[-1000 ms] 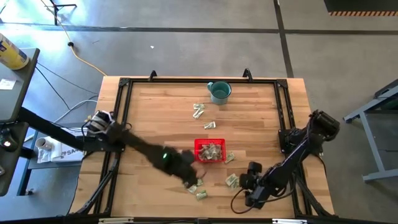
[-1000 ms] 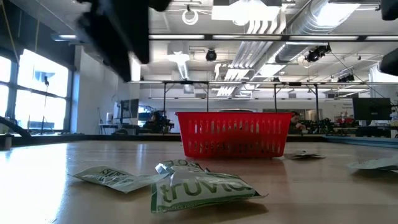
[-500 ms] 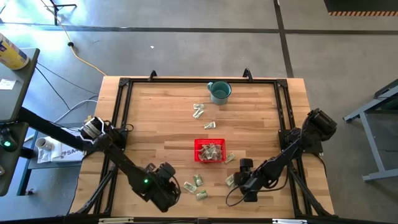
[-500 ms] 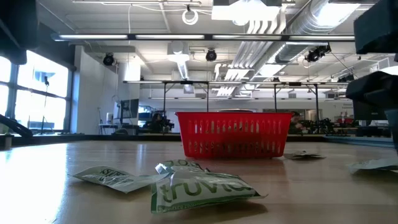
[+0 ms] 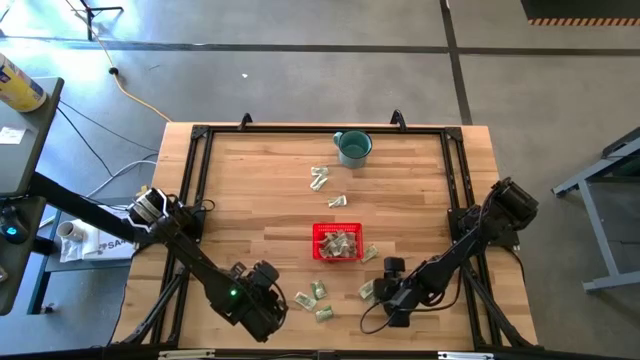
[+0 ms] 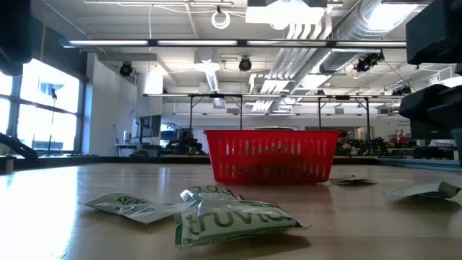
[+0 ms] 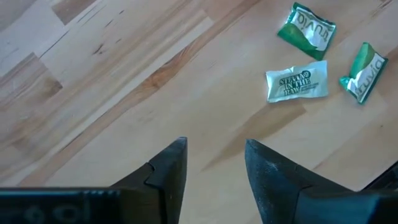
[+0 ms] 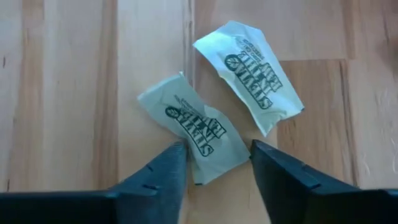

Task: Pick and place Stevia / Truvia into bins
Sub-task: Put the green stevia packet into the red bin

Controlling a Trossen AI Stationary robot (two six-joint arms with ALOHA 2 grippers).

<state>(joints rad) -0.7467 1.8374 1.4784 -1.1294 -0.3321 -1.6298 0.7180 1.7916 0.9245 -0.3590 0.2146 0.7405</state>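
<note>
The red basket point(image 5: 338, 242) stands mid-table with several packets inside. Three Stevia/Truvia packets point(image 5: 316, 298) lie flat on the wood in front of it, and my left gripper point(image 5: 270, 302) hovers open to their left, over bare wood point(image 7: 214, 155). Two pale packets lie side by side point(image 8: 249, 74) near the front right. My right gripper point(image 5: 378, 292) has come down open over the nearer one point(image 8: 199, 127), with one finger on each side of its near end point(image 8: 217, 158). More packets point(image 5: 320, 178) lie toward the far edge. My right gripper's fingertips point(image 8: 177, 155) stand on either side of the nearer packet's near end point(image 8: 214, 152), and the packet's edges reach both tips. The fingers come steeply from above, across the packet. The packet rests on the table, one end point(image 6: 451, 188) raised a little.
A teal mug point(image 5: 352, 147) stands at the far edge. One packet point(image 5: 370, 254) lies just right of the basket. A black frame rail point(image 5: 195, 190) borders the table. Bare wood spreads across the left half and far right.
My left gripper has swung away from the packets in front of the basket toward the table's left and near edges, turning as it went. My right gripper has sunk and shifted left onto the front-right packets; the nearer packet has slid a little and one end has risen.
</note>
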